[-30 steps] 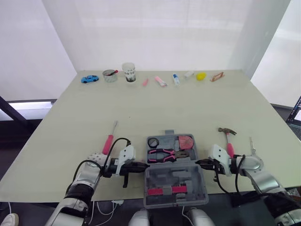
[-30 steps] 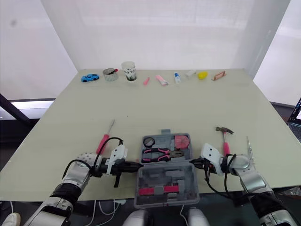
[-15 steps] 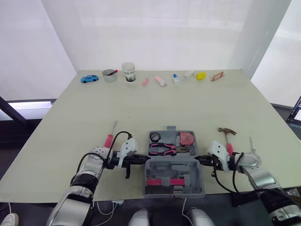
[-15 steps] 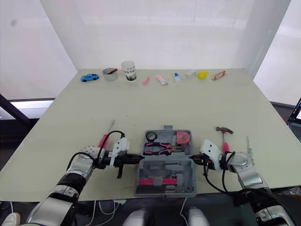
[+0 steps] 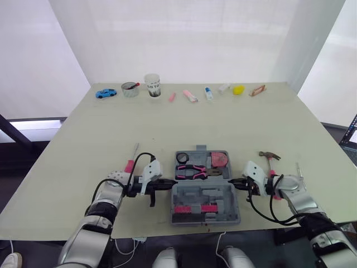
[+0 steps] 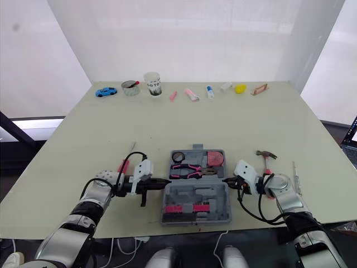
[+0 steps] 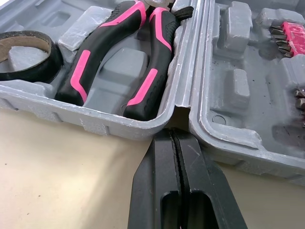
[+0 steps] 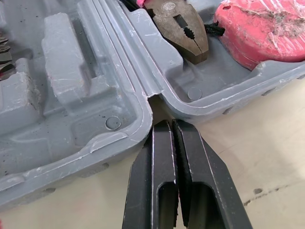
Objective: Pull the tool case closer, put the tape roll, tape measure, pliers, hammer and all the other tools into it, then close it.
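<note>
Tool case lies open and flat at the near edge of the table, its hinge running left to right. The near half holds a pink rack of bits. The far half holds the tape roll at the left, the pink-and-black pliers in the middle and the pink tape measure at the right.

The left gripper lies low on the table with its two black fingers pressed together and nothing between them. Its tip is at the hinge notch on the case's left side. The right gripper is closed the same way, also empty, with its tip at the matching notch on the right side.

Outside the case, a pink-handled screwdriver lies just beyond the left arm. The hammer lies to the right of the case, its handle running in behind the right wrist. A thin metal tool lies further right, too small to identify.

Along the far edge stand a blue toy car, a small tin, a paper cup, two pink items, a small bottle and a yellow object.
</note>
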{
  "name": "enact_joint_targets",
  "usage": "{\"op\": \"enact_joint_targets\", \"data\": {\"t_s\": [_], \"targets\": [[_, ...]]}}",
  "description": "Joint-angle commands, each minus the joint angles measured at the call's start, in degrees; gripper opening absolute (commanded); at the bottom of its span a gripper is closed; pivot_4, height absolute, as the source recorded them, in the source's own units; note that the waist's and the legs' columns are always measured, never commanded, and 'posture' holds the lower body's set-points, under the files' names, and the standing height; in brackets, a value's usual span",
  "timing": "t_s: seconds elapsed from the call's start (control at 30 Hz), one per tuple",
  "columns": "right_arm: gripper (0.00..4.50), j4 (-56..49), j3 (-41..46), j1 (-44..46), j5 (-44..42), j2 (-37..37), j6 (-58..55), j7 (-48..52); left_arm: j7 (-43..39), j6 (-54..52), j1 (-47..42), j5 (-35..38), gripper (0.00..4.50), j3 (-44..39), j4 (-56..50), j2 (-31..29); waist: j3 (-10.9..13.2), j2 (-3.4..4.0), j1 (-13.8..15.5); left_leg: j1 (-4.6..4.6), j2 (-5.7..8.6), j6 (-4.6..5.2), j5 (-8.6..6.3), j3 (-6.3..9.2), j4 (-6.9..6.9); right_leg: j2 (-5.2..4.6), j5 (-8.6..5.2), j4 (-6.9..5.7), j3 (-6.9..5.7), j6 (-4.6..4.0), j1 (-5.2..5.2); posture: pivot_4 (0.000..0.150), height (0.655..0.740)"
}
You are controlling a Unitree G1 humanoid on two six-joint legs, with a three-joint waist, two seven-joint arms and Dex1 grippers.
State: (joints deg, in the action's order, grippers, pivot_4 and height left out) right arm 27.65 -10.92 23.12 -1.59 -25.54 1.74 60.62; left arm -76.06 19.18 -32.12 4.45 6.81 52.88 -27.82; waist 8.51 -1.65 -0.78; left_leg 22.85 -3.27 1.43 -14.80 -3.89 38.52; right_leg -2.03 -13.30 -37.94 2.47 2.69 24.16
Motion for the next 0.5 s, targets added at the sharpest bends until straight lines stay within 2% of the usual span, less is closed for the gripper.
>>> {"op": "enact_joint_targets", "data": {"t_s": [0.03,0.5], "targets": [[0.13,-1.05,-0.43,1.62,-0.55,1.27,2.72,-0.07,1.47,0.89,-1.37,-0.24,0.02,-0.08,0.06,1.87,0.00,0.00,0.00,0.00,0.00,0.00,0.00,0.00,0.00,0.00,0.00,0.00,0.00,0.00,0.00,0.150,0.7400],[0.13,-0.06,-0.05,1.33,-0.35,1.40,3.62,-0.66,2.03,0.85,-3.20,-1.21,0.02,-0.37,3.24,3.22,0.00,0.00,0.01,0.00,0.01,0.00,0.00,0.01,0.01,0.00,0.00,0.00,0.01,0.00,-0.01,0.150,0.7400]]}}
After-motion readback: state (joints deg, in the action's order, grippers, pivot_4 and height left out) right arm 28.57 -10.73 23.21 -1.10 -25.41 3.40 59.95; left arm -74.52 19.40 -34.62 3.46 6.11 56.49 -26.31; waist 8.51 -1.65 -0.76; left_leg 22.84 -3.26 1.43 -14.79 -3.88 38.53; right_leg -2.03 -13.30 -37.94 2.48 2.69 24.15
